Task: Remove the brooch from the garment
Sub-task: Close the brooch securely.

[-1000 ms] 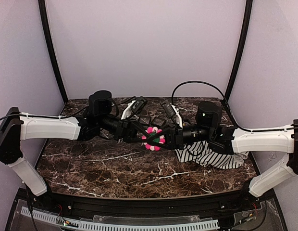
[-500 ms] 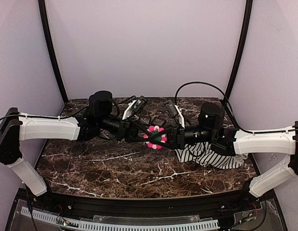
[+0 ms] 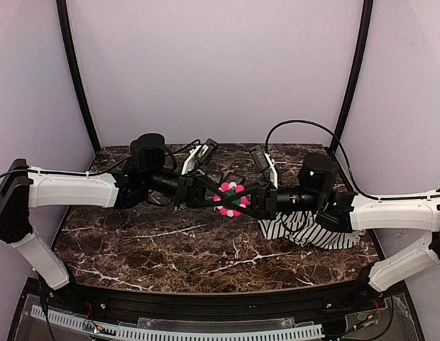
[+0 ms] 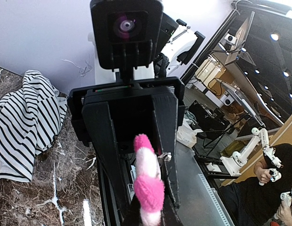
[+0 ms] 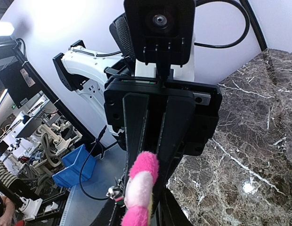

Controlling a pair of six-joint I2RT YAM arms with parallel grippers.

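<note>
The brooch [image 3: 231, 198], pink and white petals round a dark green centre, hangs in the air above the table's middle, apart from the garment. My left gripper [image 3: 221, 201] and right gripper [image 3: 243, 202] meet tip to tip, both shut on it. It is edge-on in the left wrist view [image 4: 147, 181] and in the right wrist view [image 5: 140, 186], with its metal pin [image 4: 166, 156] sticking out sideways. The striped garment [image 3: 316, 231] lies crumpled on the table under my right arm; it also shows in the left wrist view [image 4: 23, 120].
Small black square frames [image 3: 224, 177] lie on the dark marble table [image 3: 156, 249] behind the grippers. Lilac walls with black corner posts close in the back and sides. A black cable [image 3: 298, 128] loops above the right arm.
The brooch and both gripper tips have risen slightly and shifted a little right. The right arm has drawn back to the right. The garment stays on the table.
</note>
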